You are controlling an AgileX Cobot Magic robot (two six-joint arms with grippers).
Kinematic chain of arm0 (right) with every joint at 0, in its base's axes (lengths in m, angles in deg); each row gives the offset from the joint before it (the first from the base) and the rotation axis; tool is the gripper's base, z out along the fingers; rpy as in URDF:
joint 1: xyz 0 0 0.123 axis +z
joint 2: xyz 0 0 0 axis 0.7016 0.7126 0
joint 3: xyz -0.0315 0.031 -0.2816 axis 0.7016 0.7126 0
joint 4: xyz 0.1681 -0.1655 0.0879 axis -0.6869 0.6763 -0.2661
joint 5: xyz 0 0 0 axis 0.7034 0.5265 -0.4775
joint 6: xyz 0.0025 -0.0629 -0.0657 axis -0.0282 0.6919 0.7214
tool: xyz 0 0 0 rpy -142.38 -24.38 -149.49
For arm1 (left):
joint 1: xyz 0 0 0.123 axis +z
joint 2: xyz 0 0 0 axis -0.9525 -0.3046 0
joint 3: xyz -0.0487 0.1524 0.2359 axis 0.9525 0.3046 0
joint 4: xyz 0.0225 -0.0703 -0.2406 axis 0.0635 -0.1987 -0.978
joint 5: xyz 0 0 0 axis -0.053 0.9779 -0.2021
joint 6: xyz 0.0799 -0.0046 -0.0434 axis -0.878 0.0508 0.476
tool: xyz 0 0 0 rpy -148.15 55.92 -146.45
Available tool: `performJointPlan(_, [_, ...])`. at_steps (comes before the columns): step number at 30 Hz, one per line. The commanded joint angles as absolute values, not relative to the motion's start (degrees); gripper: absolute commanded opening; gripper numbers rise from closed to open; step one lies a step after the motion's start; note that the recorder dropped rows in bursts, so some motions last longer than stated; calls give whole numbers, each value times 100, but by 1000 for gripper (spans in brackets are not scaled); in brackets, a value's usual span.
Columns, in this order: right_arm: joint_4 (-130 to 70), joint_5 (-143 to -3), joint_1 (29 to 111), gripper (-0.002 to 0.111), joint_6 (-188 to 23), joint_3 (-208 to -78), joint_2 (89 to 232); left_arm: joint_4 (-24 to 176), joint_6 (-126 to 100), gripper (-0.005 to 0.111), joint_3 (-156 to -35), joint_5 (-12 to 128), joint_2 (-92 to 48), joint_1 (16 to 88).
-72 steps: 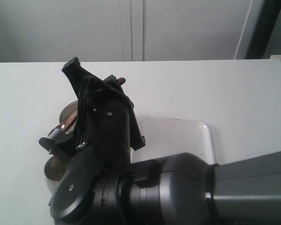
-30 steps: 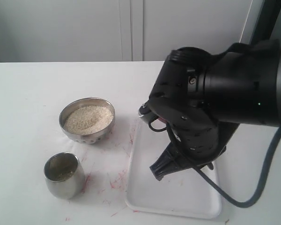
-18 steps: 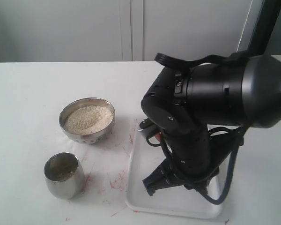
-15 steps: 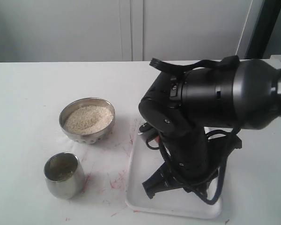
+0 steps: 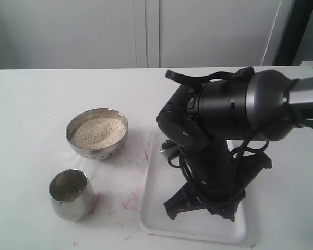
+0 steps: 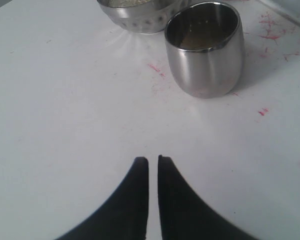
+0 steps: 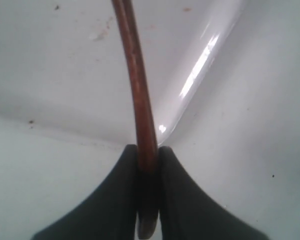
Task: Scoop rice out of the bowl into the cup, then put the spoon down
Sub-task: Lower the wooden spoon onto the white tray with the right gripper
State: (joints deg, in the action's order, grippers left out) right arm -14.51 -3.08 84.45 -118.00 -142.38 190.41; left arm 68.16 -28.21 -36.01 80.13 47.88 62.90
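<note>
The steel bowl (image 5: 97, 133) holds a mound of rice (image 5: 98, 130) left of centre, and its rim shows in the left wrist view as the bowl (image 6: 140, 17). The steel cup (image 5: 69, 194) stands in front of it with some grains inside; up close the cup (image 6: 205, 50) stands upright. My right gripper (image 7: 147, 149) is shut on the thin reddish-brown handle of the spoon (image 7: 136, 75), low over the white tray (image 7: 65, 75). The spoon's scoop is out of view. My left gripper (image 6: 149, 160) hovers slightly open and empty above bare table, short of the cup.
The white tray (image 5: 156, 216) lies at the front right under my bulky right arm (image 5: 219, 130), which hides most of it. Red smears mark the table (image 5: 36, 104) between cup, bowl and tray. A white cabinet wall stands behind the table.
My right arm has swung from over the bowl and cup to the tray, then sunk lower over it. Bowl and cup have stayed in place.
</note>
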Motion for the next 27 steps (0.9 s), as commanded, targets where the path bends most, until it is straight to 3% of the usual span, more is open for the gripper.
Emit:
performJointPlan(1, [-1357,-333,8391,0,-11767,-14236,19222,6762,-2824,14,-3560,8154,4805,6260])
performJointPlan(8, [-1275,-969,8391,0,-11933,-14236,19307,6762,-2824,14,-3560,8154,4805,6260])
performJointPlan(27, [-982,-1088,8219,0,-11933,-14236,19542,6762,-2824,14,-3560,8154,4805,6260])
